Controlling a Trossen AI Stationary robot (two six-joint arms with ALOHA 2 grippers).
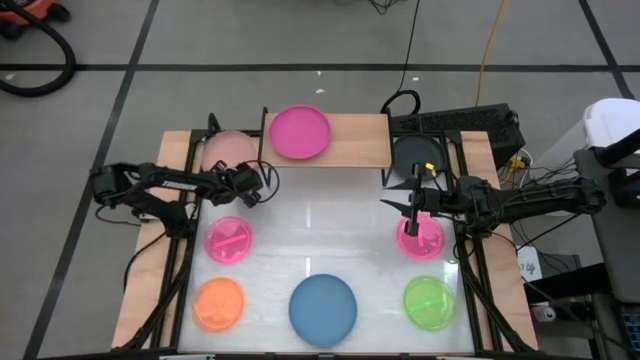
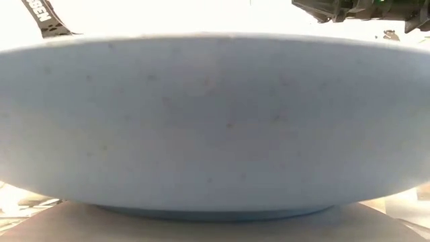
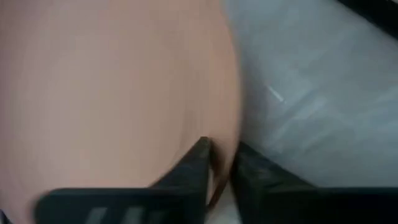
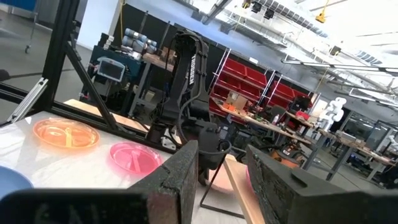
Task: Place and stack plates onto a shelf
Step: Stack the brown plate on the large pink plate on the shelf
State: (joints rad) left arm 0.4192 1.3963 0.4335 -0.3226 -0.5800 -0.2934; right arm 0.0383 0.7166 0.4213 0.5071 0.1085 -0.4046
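Note:
The shelf [image 1: 350,140] stands at the table's far edge, and a magenta plate [image 1: 299,132] lies on its wooden top. A pale pink plate [image 1: 226,150] is just left of the shelf, with my left gripper [image 1: 262,183] shut on its rim. It fills the left part of the left wrist view [image 3: 112,93]. A dark grey plate [image 1: 415,153] lies right of the shelf. My right gripper [image 1: 392,205] is open and empty [image 4: 222,155]. It hovers level, pointing toward the table's left, just beside a hot pink plate [image 1: 421,238]. My left gripper pinches the pale pink plate's rim [image 3: 216,132] between its two fingers [image 3: 198,155], on the plate's near right side. The fingers come from the table's left side, slanting toward the right. I cannot tell whether the plate's far part rests on anything.
On the white table lie a second hot pink plate [image 1: 229,239], an orange plate [image 1: 218,304], a blue plate [image 1: 322,309] and a green plate [image 1: 429,302]. The blue plate [image 2: 215,121] blocks the low view. Black frame posts stand at both table sides.

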